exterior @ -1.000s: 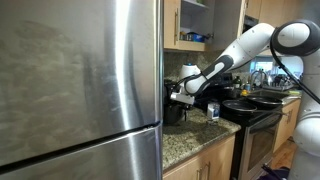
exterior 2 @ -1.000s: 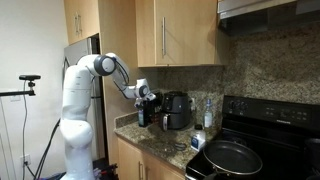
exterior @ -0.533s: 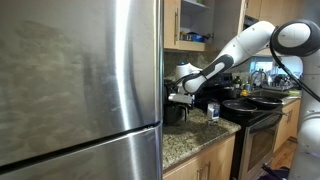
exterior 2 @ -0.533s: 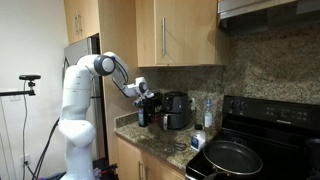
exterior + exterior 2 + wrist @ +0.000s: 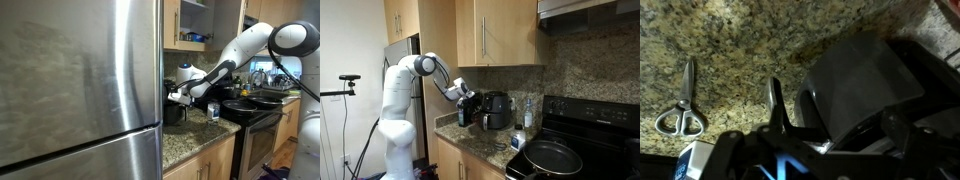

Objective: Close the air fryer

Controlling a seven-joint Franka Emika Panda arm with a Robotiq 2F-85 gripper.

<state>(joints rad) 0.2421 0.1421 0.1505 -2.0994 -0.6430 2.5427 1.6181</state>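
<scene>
The air fryer (image 5: 499, 109) is a small dark boxy appliance on the granite counter (image 5: 485, 145), against the wall under the wooden cabinets. In an exterior view it shows as a dark shape (image 5: 173, 112) just past the fridge's edge. My gripper (image 5: 470, 102) is at its front side, touching or nearly touching it, and it also shows in an exterior view (image 5: 180, 96). In the wrist view the fryer's dark rounded front (image 5: 855, 85) fills the space between the spread fingers of my gripper (image 5: 835, 108). The gripper is open. Whether the basket is fully in is hidden.
A large steel fridge (image 5: 80, 90) stands close beside the fryer. Scissors (image 5: 680, 108) lie on the counter. A spray bottle (image 5: 527, 112) and a small white bottle stand nearby. A black stove with pans (image 5: 552, 156) is further along.
My gripper has shifted slightly higher and closer to the air fryer's front. The fryer's body has not visibly moved.
</scene>
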